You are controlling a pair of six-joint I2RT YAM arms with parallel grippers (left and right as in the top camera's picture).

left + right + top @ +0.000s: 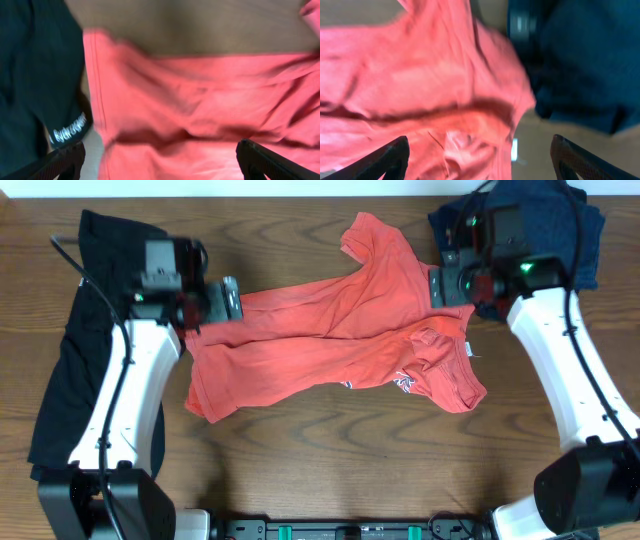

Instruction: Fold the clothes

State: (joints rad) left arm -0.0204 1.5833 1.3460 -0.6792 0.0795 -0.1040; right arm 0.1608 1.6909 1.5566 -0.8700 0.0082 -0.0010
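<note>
Both grippers are spread wide and hold nothing. The left gripper [228, 300] hangs at the left edge of the shirt. In its wrist view, its two dark fingers [62, 162] sit far apart at the lower corners, with red cloth between them. The right gripper [440, 285] hangs at the shirt's upper right edge. Its fingers [390, 157] are also wide apart in its wrist view. Neither gripper touches the cloth.

Under everything lies the brown wooden table with a bold grain [330, 470]. The coral-red short-sleeved cotton T-shirt [330, 340] lies rumpled across the middle of the table. It reaches from one gripper to the other and is partly doubled over itself. One sleeve points toward the far edge of the table, and the hem sags toward the near left.

A long black garment [70, 370] lies along the left side of the table, beneath the left arm and just beside the shirt's left edge. A dark navy bunched garment [580, 230] lies at the far right corner, behind the right arm and near the shirt.

A small patch of white and dark lettering [405, 381] shows near the shirt's lower right. The left wrist view shows a small white printed label [70, 130] on the black garment's edge, blurred past reading.
</note>
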